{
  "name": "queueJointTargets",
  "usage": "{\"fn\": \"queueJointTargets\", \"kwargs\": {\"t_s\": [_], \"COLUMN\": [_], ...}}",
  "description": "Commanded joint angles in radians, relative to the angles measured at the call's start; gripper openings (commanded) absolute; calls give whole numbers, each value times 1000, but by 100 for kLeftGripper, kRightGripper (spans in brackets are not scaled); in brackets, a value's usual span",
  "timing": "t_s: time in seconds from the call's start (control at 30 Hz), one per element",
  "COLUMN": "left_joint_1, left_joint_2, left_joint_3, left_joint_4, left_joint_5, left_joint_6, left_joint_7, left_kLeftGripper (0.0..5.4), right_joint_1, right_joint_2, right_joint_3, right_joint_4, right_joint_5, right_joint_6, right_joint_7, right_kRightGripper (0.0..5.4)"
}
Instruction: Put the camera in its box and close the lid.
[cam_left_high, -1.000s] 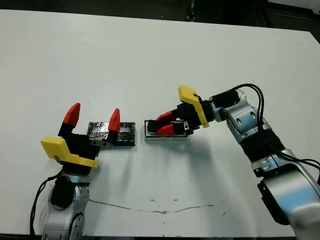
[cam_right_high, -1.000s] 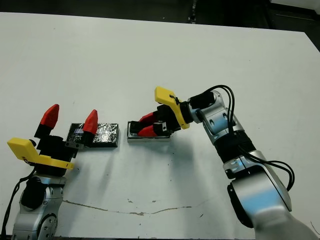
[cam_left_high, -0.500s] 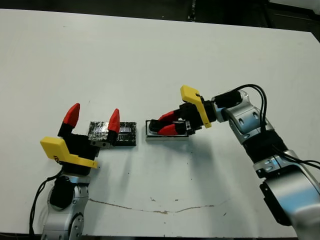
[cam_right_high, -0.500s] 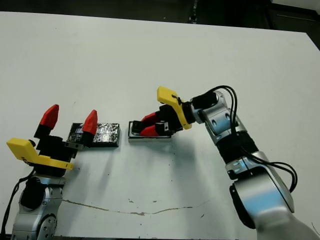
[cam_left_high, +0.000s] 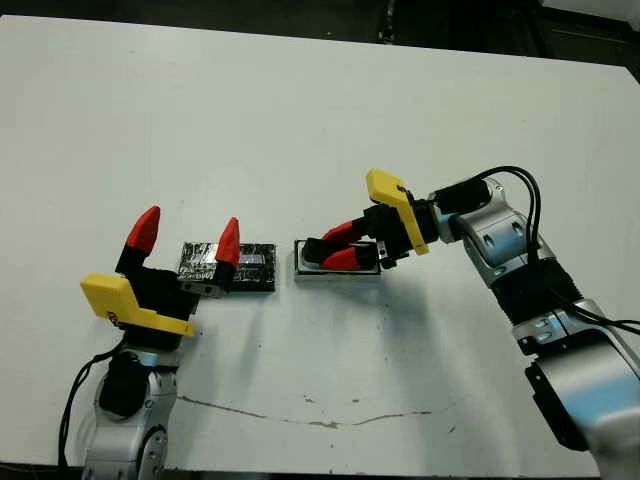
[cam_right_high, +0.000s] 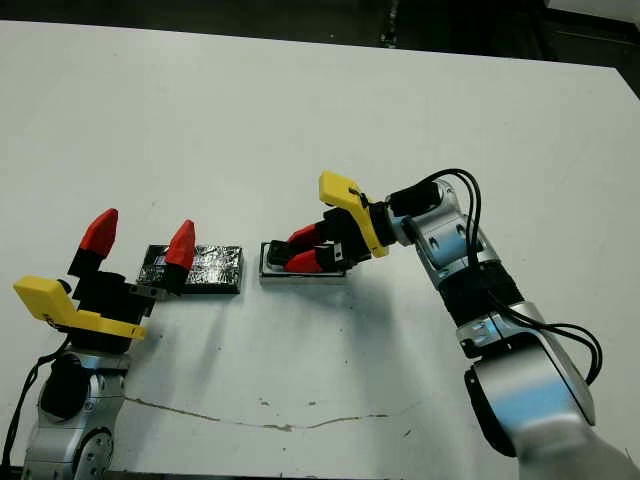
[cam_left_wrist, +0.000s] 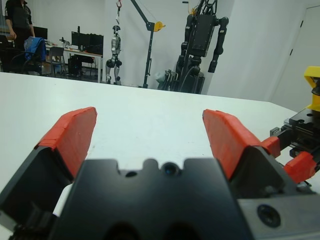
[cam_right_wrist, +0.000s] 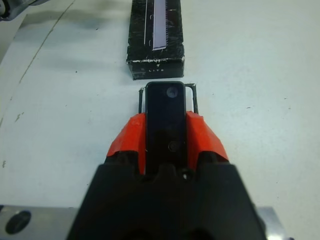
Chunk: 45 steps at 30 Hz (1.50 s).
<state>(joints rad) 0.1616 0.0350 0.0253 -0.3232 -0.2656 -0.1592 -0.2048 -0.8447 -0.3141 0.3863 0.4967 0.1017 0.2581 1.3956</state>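
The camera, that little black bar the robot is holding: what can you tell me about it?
The camera is a small flat black bar with a smooth, slightly glossy face and a faint round mark near its far end. The right gripper is shut on it, one red fingertip on each long side. It lies level, lengthwise over the box, whose thin dark rim shows around its far end. Whether it already rests on the box floor cannot be told. The lid lies apart, further along the table.

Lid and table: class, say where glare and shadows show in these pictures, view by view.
Left eye view: the lid glints with wrinkled reflections; the right gripper casts a soft shadow on the table. Right wrist view: the pale strip along the lid is print, not glare; the camera between the fingers reflects little.
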Motion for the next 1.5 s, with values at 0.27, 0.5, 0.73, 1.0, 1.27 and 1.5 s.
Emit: {"fn": "queueJointTargets", "kwargs": {"t_s": [0.27,0.5,0.73,1.0,1.27,1.5], "left_joint_1": [16,13,13,16,23,19], "left_joint_2": [-1,3,0,1,9,48], "left_joint_3": [0,1,0,1,3,24], "left_joint_4": [-3,8,2,5,-8,-21], "left_joint_5": [-3,3,-3,-9,-2,15], "left_joint_6": [8,-6,6,-1,10,18], "left_joint_7": [3,-4,0,-7,-4,-15], "left_kLeftGripper": [540,540,540,540,540,540], "right_joint_1": [34,42,58,90,303,659], "right_joint_2": [-67,-64,-82,-149,-190,-118], "right_joint_3": [8,-1,-33,-131,-387,-594], "right_joint_4": [-13,-29,-76,-232,-544,-788], "right_joint_5": [-49,-44,-13,79,293,362], "right_joint_6": [11,42,34,89,186,183], "right_joint_7": [-18,-27,-10,-8,-177,-508], "right_kRightGripper": [316,404,500,540,510,413]}}
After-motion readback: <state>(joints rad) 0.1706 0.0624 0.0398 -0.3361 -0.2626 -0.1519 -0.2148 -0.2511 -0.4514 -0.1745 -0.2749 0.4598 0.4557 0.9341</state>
